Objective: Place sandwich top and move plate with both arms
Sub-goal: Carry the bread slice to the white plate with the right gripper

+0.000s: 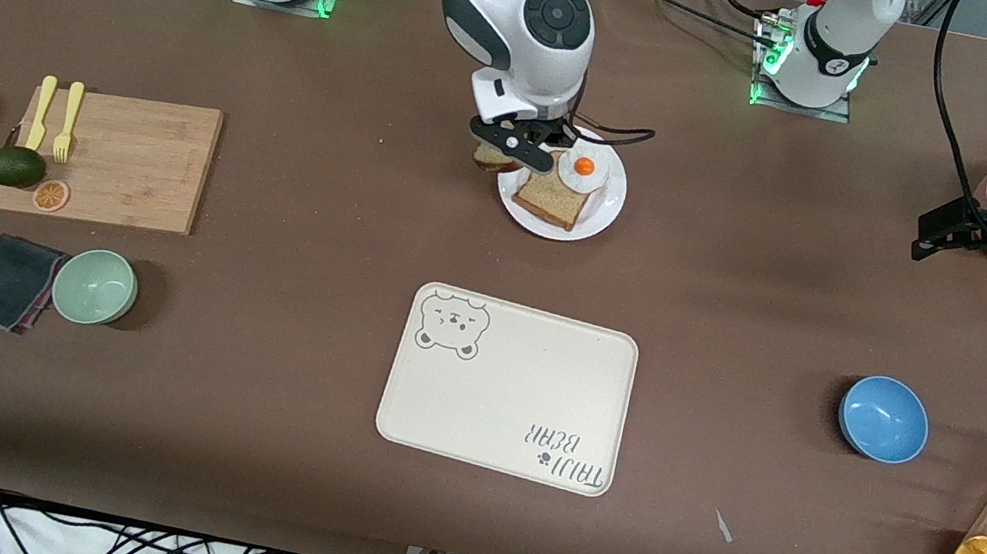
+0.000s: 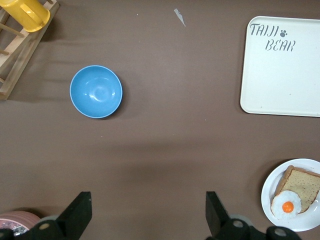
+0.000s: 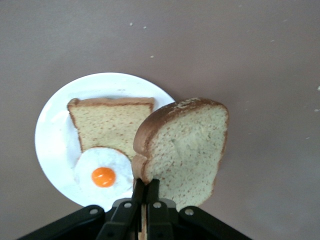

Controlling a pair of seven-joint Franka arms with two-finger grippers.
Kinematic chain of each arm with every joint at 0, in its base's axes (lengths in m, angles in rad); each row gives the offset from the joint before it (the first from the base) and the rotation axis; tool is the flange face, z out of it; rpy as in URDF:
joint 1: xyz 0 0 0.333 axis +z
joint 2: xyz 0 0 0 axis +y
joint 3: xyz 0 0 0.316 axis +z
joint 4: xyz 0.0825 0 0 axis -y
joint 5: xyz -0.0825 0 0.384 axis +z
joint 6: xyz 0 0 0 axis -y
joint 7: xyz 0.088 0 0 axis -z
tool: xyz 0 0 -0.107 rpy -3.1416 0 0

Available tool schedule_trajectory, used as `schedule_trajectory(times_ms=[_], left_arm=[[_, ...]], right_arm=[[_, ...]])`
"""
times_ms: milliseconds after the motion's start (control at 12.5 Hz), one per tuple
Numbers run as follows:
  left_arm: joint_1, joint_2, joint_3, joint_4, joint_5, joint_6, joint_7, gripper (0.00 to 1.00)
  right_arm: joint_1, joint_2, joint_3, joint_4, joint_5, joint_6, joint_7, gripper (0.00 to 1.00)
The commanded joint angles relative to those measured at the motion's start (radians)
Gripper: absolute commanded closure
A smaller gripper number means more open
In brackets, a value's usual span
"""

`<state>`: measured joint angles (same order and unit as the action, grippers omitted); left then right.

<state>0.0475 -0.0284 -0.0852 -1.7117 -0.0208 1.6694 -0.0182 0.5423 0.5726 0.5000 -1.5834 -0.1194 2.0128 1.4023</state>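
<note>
Right wrist view: your right tool [image 3: 142, 200] is clamped on the top slice [image 3: 182, 150], pinching one crust edge so the slice sticks out flat from the fingers, rounded end away from them. It hangs over the plate's [image 1: 600, 220] rim and the desk [image 1: 317, 185] just beside it, toward the right arm's end. The bottom slice [image 1: 553, 196] and egg [image 1: 582, 168] lie on the plate, offset sideways from the held slice, so you likely need to shift over them before lowering. Your left tool [image 2: 147, 215] waits over bare desk, fingers apart, well apart from the plate.
</note>
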Motion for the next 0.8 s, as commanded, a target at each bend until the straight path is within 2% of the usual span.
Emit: schedule_trajectory(times_ms=[0,399,559,719], left_arm=[[-0.001,0.002,-0.002,0.011,0.025,-0.011,-0.012,0.00],[-0.001,0.002,-0.002,0.011,0.025,-0.011,-0.012,0.00],[-0.001,0.002,-0.002,0.011,0.025,-0.011,-0.012,0.00],[-0.001,0.002,-0.002,0.011,0.025,-0.011,-0.012,0.00]], right_arm=[[0.030,0.065,-0.005,0.066,-0.005,0.035,0.040,1.00],[0.076,0.141,-0.011,0.065,-0.014,0.170,0.095,1.00],[0.068,0.154,-0.015,0.065,-0.034,0.173,0.089,1.00],[0.068,0.161,-0.047,0.066,-0.034,0.173,0.069,1.00]])
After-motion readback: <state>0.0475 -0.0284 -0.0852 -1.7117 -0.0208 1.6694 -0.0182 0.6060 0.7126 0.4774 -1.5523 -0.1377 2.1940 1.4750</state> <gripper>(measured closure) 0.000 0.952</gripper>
